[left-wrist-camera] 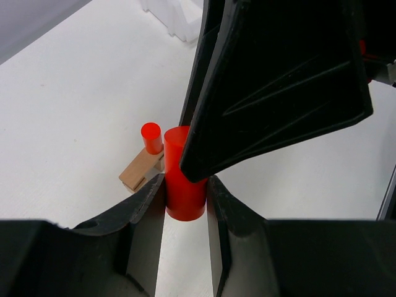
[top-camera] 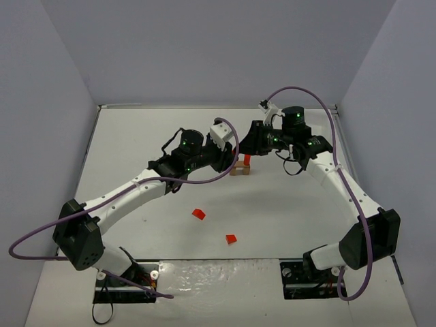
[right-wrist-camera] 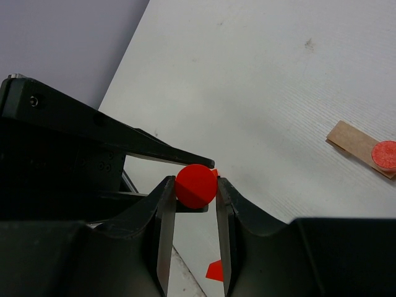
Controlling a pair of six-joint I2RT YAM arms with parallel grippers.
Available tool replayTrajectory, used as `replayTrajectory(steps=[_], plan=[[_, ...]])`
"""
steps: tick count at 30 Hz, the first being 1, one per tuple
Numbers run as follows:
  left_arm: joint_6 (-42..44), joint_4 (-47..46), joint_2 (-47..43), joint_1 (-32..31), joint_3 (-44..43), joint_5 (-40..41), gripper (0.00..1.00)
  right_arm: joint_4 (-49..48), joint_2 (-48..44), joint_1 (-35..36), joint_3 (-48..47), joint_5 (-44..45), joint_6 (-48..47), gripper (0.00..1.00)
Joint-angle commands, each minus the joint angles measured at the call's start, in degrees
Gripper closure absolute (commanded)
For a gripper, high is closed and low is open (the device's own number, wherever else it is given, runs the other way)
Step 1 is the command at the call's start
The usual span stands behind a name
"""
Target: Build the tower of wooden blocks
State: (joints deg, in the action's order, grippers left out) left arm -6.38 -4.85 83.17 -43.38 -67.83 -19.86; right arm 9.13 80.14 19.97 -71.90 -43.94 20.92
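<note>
Red cylinder (right-wrist-camera: 196, 185) end-on between right fingers (right-wrist-camera: 164, 238)

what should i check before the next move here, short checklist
1. Left gripper clamps the held cylinder: ok.
2. Right gripper has a finger on each side of it: ok.
3. Right grip is firm enough for the left to let go: cannot tell.
4. Tan block lies flat with the second cylinder upright on one end: ok.
5. The block's other end is bare for the held cylinder: ok.
6. Wedges lie on the table, apart from both arms: ok.
</note>
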Motion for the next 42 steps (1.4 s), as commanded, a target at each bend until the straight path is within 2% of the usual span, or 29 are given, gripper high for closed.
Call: replayTrajectory(steps=[1,5,9,16,24,30,42], plan=[[-0.09,-5.61,-1.30,0.31,-1.12,1.22,0.60,-2.28,-1.98,0.51,-3.13,3.00,-2.53,1.00],[-1.71,-5.15,-3.81,0.66,2.39,8.11,0.29,-2.10,-3.67,0.51,-4.05,10.06,-6.96,1.00],[-3.02,-0.20,-7.26,1.77,5.03,14.99,0.21,-1.92,-3.97,0.51,-4.67,19.56,-11.67,1.00],[-7.52,12.84,-15.28,7.29,9.83,22.93,0.18,-1.43,-1.98,1.18,-5.81,30.53,-18.37,1.00],[-9.00,22.44,-22.28,20.07,14.87,25.24,0.17,0.17,2.86,6.24,-7.06,38.95,-23.39,1.00],[-6.21,20.05,-25.51,26.97,19.65,24.44,0.12,0.08,5.41,8.23,-5.08,41.43,-22.90,1.00],[-3.78,13.90,-25.25,27.20,23.40,27.10,0.03,-3.76,5.29,9.21,-0.22,46.39,-19.04,1.00]])
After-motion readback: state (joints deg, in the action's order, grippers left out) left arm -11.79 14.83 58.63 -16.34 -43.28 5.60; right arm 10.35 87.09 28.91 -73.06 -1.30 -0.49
